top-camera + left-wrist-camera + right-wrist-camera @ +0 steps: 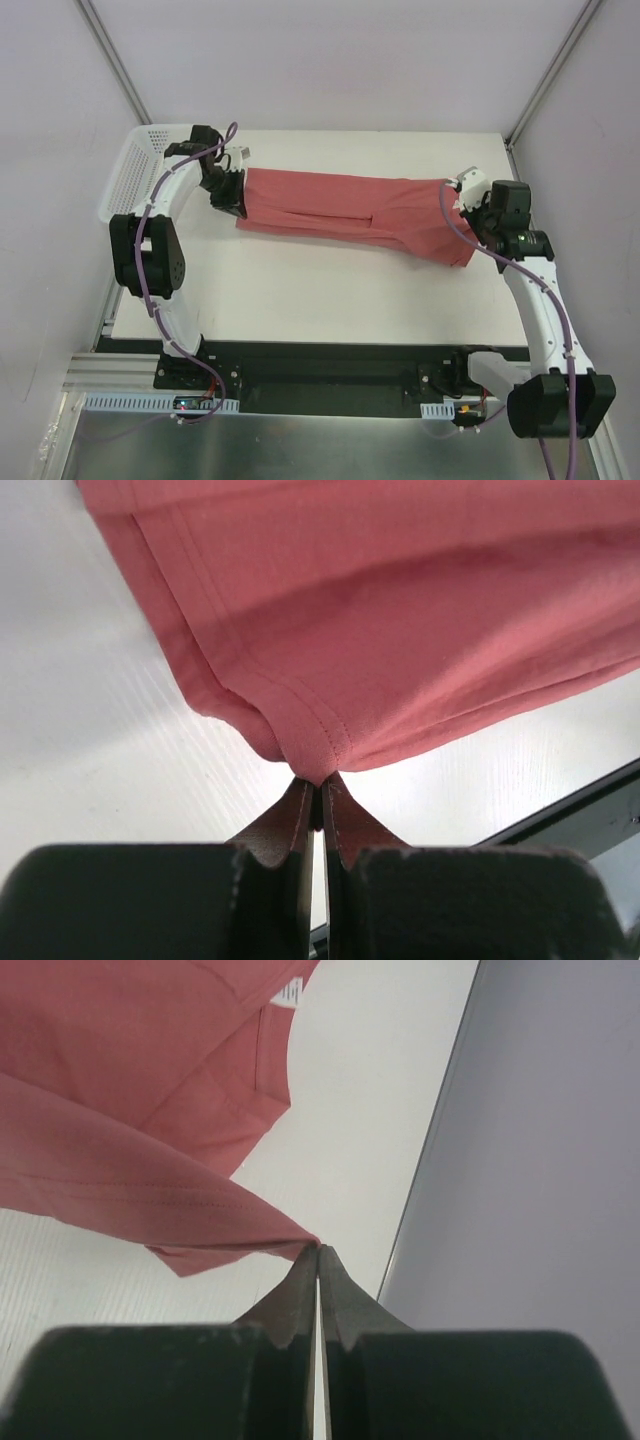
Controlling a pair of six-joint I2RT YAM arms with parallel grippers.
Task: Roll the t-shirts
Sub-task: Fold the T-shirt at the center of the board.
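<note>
The workspace is presenting one salmon-red short-sleeved cotton t-shirt (350,212), one white perforated plastic basket (125,175), one white table (330,290) and two grippers. The t-shirt is lying on the table as a long, layered band, starting near the basket and stretching away from it across the table. The left gripper (236,205) is sitting at the band end nearest the basket; the right gripper (460,198) is sitting at the end farthest from the basket. In the left wrist view, the left gripper's jaws are pressing together with no gap showing at the tips, pinching a double-stitched hem corner (315,745) of the t-shirt. In the right wrist view, the right gripper's jaws are likewise pressing together, clamping a pointed fold of the t-shirt that carries one stitch line. The overhead view is showing both arms and the basket, but the jaw contact is appearing too small there to read. The right wrist view is showing one small white neck label (290,992) on the t-shirt and a grey wall (540,1140) on the side away from the basket.
</note>
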